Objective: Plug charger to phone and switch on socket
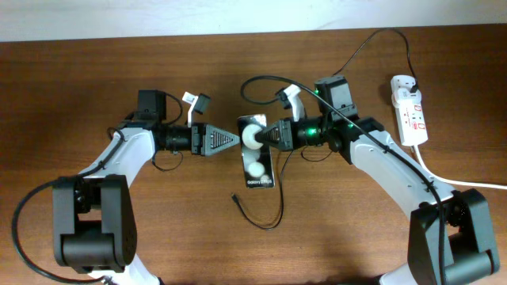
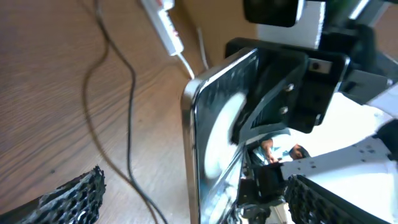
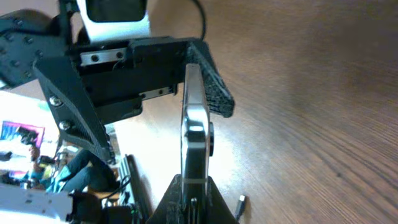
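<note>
1. Where the phone point(image 1: 258, 162) is held above mid-table, white "Galaxy" lettering marks its near end; the smaller text is unreadable.
2. The right gripper point(image 1: 266, 134) clamps its far end, which the right wrist view shows edge-on.
3. The left gripper point(image 1: 237, 140) gapes around it, evident only from its wrist.
4. The charger point(image 1: 236, 198) lies unplugged nearby.

Phone point(image 1: 258, 176) screen: white text "Galaxy", rest illegible.

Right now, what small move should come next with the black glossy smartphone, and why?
Probably close the left gripper on the small black glossy smartphone: its fingers stand open either side, while the right gripper grips it. That frees the right for the black connector tip loose on the table.
</note>
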Tool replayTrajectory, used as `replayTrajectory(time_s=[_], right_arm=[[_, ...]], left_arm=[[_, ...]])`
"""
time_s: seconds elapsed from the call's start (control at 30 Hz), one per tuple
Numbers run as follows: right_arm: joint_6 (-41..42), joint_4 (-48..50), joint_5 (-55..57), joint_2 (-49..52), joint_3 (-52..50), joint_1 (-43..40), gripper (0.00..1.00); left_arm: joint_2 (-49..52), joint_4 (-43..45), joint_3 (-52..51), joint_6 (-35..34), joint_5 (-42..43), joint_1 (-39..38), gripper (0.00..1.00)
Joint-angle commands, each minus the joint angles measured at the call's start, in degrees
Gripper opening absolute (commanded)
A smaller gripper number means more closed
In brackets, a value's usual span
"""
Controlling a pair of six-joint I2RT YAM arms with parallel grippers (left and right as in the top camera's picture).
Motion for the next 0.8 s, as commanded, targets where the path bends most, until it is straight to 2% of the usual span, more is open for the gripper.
replayTrajectory(time_s=[0.0,0.1,0.33,0.4,0.53,0.77], right_arm=[[-3.0,0.3,-4.4,-0.1,0.9,0.1,0.04],[-2.6,2.1,-4.3,-0.1,0.9,-0.3,0.04],[17.4,19.8,-1.2,-0.1,0.9,-0.2,0.04],[20.1,20.3,0.7,-0.1,0.9,-0.1,0.04],[20.0,16.2,1.3,-0.1,0.8,-0.1,0.04],[20.0,14.5,3.7,-0.1,0.7,1.4,0.04]], left_arm=[[-1.5,-0.1,0.7,2.5,5.5,-1.5,0.96],[-1.5,0.2,0.7,2.8,5.8,-2.8,0.94],[-1.5,1.9,0.7,2.9,8.1,-5.1,0.84],[-1.5,2.1,0.7,2.9,8.9,-5.1,0.84],[-1.5,2.6,0.7,2.9,10.8,-5.1,0.70],[-1.5,2.6,0.7,2.9,10.8,-5.1,0.59]])
